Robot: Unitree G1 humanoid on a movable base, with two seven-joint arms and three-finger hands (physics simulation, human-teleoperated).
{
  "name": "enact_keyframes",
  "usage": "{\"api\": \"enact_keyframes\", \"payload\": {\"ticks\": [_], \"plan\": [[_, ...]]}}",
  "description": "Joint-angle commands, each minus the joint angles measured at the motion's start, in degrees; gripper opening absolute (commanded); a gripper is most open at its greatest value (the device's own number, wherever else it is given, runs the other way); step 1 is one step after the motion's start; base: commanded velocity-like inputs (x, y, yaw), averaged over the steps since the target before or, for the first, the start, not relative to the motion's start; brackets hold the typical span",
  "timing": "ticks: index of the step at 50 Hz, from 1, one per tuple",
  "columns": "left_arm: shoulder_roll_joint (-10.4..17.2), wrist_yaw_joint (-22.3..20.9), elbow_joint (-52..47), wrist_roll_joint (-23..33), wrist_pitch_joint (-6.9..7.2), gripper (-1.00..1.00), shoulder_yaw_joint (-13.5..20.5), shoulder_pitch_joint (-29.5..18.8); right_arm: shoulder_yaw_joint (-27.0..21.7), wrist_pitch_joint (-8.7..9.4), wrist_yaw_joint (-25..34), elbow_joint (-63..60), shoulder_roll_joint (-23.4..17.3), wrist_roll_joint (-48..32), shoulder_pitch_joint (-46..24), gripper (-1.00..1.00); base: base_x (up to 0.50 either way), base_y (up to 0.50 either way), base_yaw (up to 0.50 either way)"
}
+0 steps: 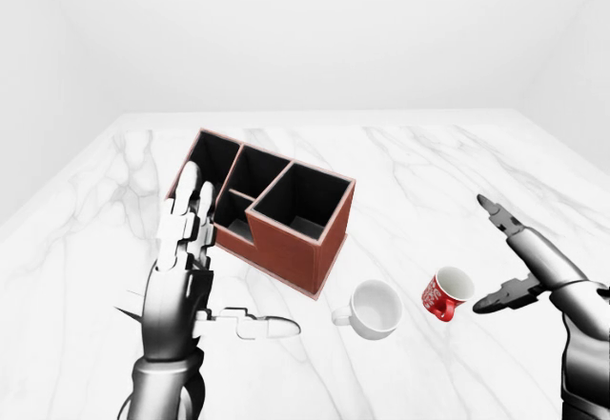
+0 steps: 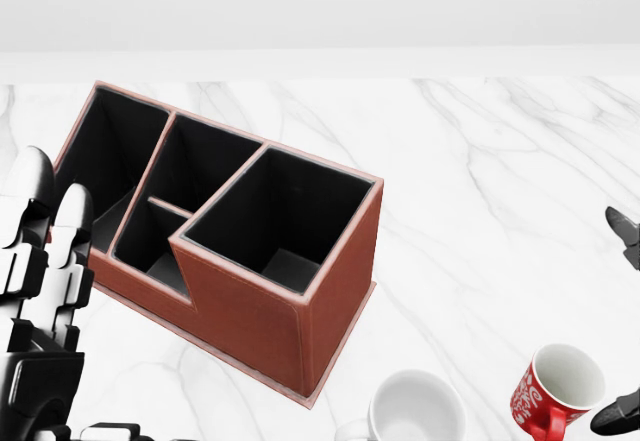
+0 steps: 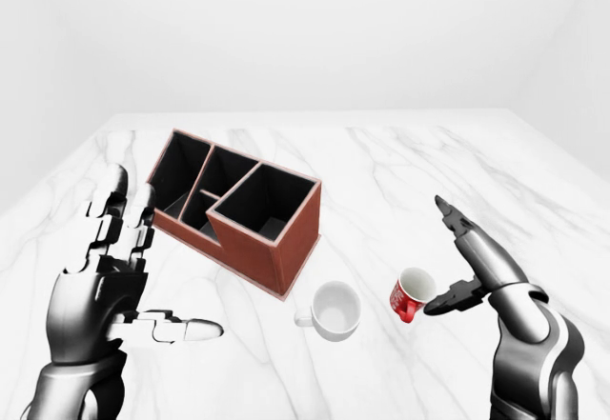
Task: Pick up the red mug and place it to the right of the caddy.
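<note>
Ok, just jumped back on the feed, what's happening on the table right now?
The right hand is open beside the red mug, fingers spread on the mug's right in the left-eye view, not yet closed round it. The mug stands upright on the marble table, with a white mug to its left. The brown caddy sits further left, its compartments looking empty. The left hand is raised, open and holding nothing, near the caddy's left end. Nothing has been lifted yet.

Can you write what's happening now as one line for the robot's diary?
right hand: open beside red mug | mug: on table, ungrasped | left hand: open, idle
</note>
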Motion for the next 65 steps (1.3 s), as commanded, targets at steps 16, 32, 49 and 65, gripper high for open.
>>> {"api": "enact_keyframes", "payload": {"ticks": [16,32,49,65], "plan": [[0.0,-0.1,-0.3,0.1,0.00,1.00,0.0,0.1,1.3,0.00,0.0,11.5,-3.1,2.0,-1.9,0.96,0.00,0.00,0.00],[0.0,-0.1,-0.6,0.0,0.00,1.00,0.1,0.2,2.6,0.00,0.0,17.0,-5.8,3.5,-4.1,0.96,0.00,0.00,0.00],[-0.2,-0.4,-0.5,-0.3,0.00,1.00,0.6,0.1,4.6,0.00,0.0,21.4,-6.9,4.1,-6.4,0.95,0.00,0.00,0.00],[-0.4,-0.3,0.3,-0.3,0.00,1.00,0.7,-0.2,6.8,0.00,0.0,27.3,-7.2,5.7,-7.6,0.95,0.00,0.00,0.00]]}}
